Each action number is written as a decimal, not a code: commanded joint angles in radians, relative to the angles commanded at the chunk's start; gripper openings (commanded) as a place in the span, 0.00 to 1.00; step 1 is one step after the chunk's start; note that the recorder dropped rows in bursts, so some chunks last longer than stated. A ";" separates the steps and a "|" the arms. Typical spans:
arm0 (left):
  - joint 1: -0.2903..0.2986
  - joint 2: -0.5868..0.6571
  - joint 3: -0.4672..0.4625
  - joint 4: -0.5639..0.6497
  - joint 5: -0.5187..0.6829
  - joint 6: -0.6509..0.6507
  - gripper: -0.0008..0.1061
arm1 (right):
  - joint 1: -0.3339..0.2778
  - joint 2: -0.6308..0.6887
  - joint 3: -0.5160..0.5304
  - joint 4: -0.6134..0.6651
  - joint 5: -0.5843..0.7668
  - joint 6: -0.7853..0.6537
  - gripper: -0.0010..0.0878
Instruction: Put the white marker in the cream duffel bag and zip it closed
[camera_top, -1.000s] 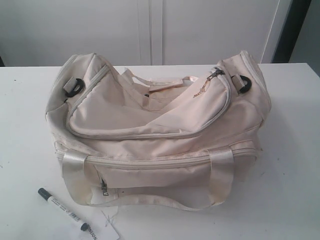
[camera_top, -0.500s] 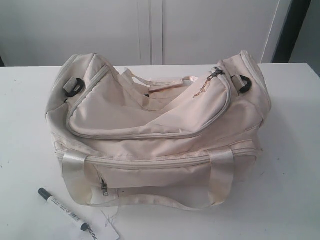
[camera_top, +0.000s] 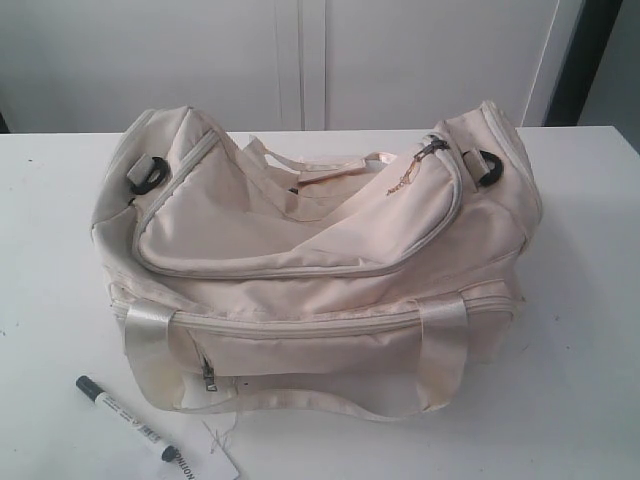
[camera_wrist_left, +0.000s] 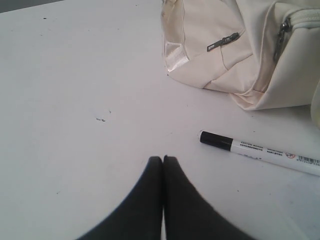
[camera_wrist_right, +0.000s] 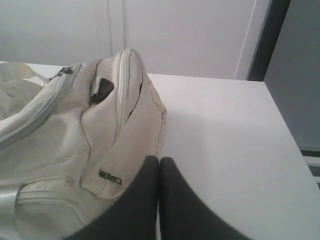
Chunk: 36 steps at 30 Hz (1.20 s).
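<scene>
White marker (camera_top: 126, 417) lies flat on the tabletop (camera_top: 50, 260), low on the left of the exterior view. It is just beside the bag's near left corner, with a paper tag (camera_top: 208, 464) at its tail end. Your left hand (camera_wrist_left: 163, 159) is well away from the marker, clenched on nothing. In the middle, the cream duffel bag (camera_top: 310, 260) sits slumped, its gold chain pull (camera_top: 405, 180) at the right end of the top zipper. Your right hand (camera_wrist_right: 159, 160), also clenched and empty, is well short of the bag.
</scene>
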 joint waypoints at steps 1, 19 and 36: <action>0.000 0.000 0.000 0.000 0.000 0.000 0.01 | 0.000 0.013 -0.009 0.000 0.002 0.000 0.01; 0.000 0.000 0.000 0.000 0.000 0.000 0.01 | 0.000 0.032 -0.022 0.000 -0.067 0.000 0.01; 0.000 0.000 0.000 0.000 0.000 0.000 0.01 | 0.000 0.177 -0.132 0.007 0.051 0.034 0.01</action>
